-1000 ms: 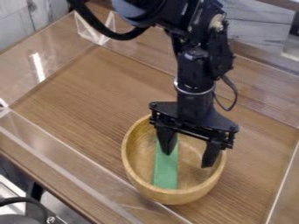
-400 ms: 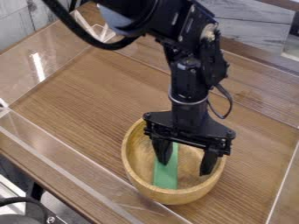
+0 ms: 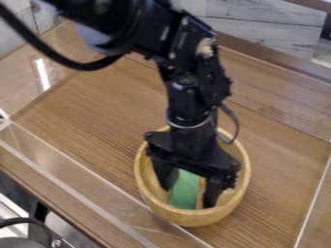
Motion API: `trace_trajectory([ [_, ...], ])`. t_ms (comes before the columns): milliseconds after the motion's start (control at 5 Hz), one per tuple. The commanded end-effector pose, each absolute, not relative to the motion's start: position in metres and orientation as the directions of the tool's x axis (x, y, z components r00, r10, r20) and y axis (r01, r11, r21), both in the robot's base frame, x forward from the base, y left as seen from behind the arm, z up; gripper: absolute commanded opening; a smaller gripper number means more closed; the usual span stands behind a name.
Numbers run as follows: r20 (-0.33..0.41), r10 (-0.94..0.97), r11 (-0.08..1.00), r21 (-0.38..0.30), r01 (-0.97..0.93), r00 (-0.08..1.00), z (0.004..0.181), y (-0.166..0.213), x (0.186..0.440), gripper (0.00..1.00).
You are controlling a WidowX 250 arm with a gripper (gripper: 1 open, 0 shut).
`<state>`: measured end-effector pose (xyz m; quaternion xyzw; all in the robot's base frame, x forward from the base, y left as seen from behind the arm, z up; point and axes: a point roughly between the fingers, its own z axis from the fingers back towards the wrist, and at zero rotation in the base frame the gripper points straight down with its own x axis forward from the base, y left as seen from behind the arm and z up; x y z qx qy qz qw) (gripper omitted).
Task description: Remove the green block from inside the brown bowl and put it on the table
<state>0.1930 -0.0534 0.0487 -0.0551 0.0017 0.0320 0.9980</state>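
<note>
Dropping lower, the released black claw (image 3: pixel 192 178) now straddles the flat bright-green block (image 3: pixel 189 187) inside the round light-brown wooden bowl (image 3: pixel 155 193); centre both fingers before clenching.

Green block (image 3: pixel 189 187) inside brown bowl (image 3: pixel 155 195)

Bare table (image 3: pixel 104 107) all round, brown bowl (image 3: pixel 155 199) rim hemming fingers (image 3: pixel 167 177), acrylic walls (image 3: pixel 77 179) bounding edges

A single camera looks down at an angle across the table (image 3: pixel 91 107) from fairly near (apparently past a front corner), facing the arm.
</note>
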Motion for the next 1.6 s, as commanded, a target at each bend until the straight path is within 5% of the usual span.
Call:
trace_trajectory([
  [0,0.038,0.102,0.987,-0.125,-0.097,0.994,0.066,-0.053,0.205,1.0],
  [1000,0.053,0.091,0.985,-0.15,-0.082,0.994,0.085,-0.072,0.212,1.0],
  [1400,0.05,0.097,0.985,-0.148,-0.089,0.994,0.073,-0.073,0.2,1.0],
])
